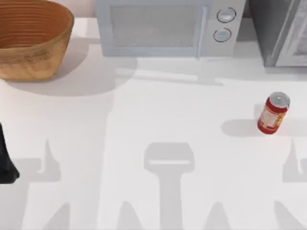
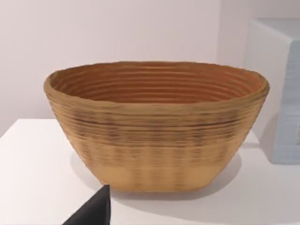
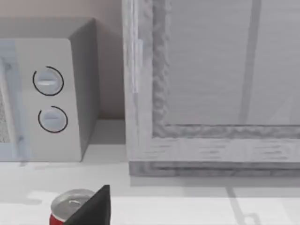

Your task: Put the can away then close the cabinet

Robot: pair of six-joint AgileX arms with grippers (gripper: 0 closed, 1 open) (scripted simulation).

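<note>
Upright on the bare white tabletop (image 1: 158,120), at the right middle of the top frame: small red drink can (image 1: 273,113) with silver lid and yellow-white label patch, shadow thrown to its left. Untouched, well apart from everything else, left free for a sideways grasp.

Behind it, in the upper right corner: large dark grey speckled cabinet (image 1: 276,31) with pale grey framed door panel, taller than its neighbour. Door apparently shut or nearly so, though hard to judge from the right wrist view. Probably to be opened before the can goes in.

Beside the cabinet, top centre: pale grey boxy microwave (image 1: 165,26) with two round knobs. No part in the job.

Upper left corner: woven tan wicker basket (image 1: 31,38), wide-mouthed, likewise irrelevant.

Left arm parked at the left edge of the top frame, a dark piece of its gripper (image 1: 5,165) just visible, wrist camera aimed at the basket. State of its fingers: cannot tell.

Right gripper (image 3: 93,206) seen as one dark wedge low in the right wrist frame, overlapping the can's silver lid. Near the can, then, and facing the cabinet door, apparently not yet around it. Open or closed: cannot tell.
</note>
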